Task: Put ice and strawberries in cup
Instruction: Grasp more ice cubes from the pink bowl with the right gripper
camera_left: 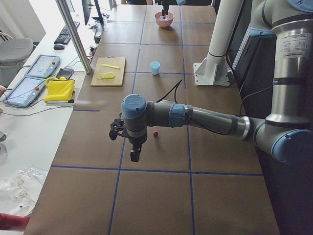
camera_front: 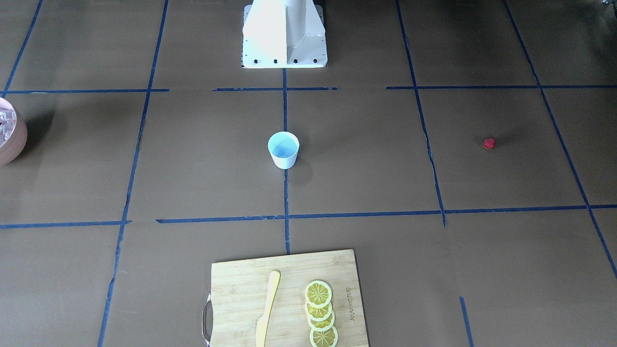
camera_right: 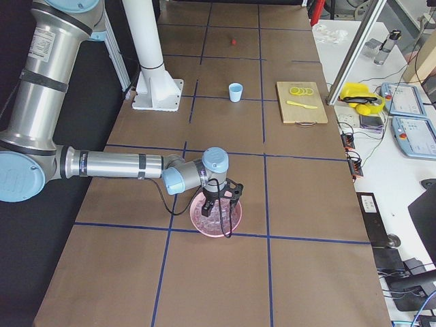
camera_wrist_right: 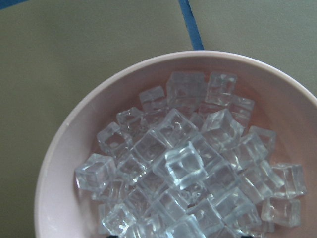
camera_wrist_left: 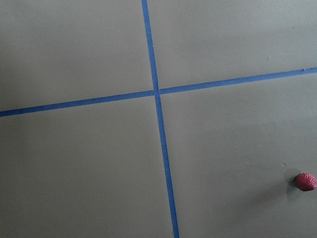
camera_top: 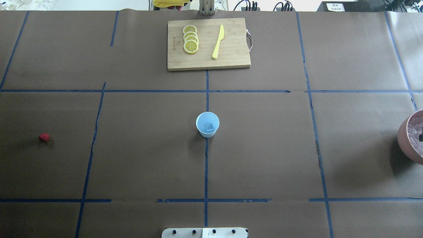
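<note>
Your brown table [camera_top: 148,148], gridded with blue tape [camera_top: 206,165], carries cup [camera_top: 207,124], strawberry [camera_top: 44,137], bowl [camera_top: 404,145], board [camera_top: 231,59], and base [camera_top: 205,232].

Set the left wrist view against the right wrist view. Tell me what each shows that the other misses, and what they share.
Only the left wrist view shows the strawberry, lying alone on the table near the view's right edge, and a crossing of two lines of blue tape. Only the right wrist view shows the pinkish bowl, heaped with ice cubes and seen close from above. Both show the brown table surface and some blue tape.
</note>
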`<state>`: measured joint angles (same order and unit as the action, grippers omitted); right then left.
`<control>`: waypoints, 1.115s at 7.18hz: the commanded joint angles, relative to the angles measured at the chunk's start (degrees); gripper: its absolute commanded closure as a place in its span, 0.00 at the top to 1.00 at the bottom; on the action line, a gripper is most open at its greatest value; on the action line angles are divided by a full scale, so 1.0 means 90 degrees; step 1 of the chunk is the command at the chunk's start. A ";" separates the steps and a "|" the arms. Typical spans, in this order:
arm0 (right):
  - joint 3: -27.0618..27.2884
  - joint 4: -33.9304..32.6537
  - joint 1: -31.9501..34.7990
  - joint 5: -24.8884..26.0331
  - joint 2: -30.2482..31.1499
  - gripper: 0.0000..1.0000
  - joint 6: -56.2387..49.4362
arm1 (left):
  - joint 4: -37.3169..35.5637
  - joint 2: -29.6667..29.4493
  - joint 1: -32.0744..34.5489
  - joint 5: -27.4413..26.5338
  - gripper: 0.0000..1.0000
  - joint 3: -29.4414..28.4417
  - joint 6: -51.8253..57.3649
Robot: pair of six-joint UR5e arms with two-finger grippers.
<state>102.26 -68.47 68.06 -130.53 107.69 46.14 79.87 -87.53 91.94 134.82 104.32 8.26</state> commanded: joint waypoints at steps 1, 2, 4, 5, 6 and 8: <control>-0.0131 0.0000 -0.0014 0.0002 -0.0071 0.81 0.0000 | 0.0003 0.0009 0.0000 0.0000 1.00 0.0000 0.0000; -0.0132 0.0000 -0.0014 0.0002 -0.0071 0.73 0.0019 | -0.0007 -0.0001 0.0000 0.0000 1.00 0.0000 0.0000; -0.0132 0.0000 -0.0014 -0.0018 -0.0071 0.39 -0.0010 | 0.0003 -0.0001 0.0000 0.0000 1.00 0.0010 0.0000; -0.0132 0.0000 -0.0014 -0.0018 -0.0071 0.33 -0.0020 | -0.0007 -0.0001 0.0000 0.0000 1.00 0.0039 0.0000; -0.0122 0.0000 -0.0014 -0.0027 -0.0071 0.23 -0.0010 | -0.0007 0.0009 0.0009 0.0000 1.00 0.0059 0.0000; -0.0064 0.0000 -0.0004 -0.0047 -0.0071 0.01 -0.0010 | -0.0017 0.0009 0.0010 0.0000 1.00 0.0108 0.0000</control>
<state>101.24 -68.47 67.99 -130.81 107.08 46.01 79.75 -87.47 92.01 134.86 105.11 8.26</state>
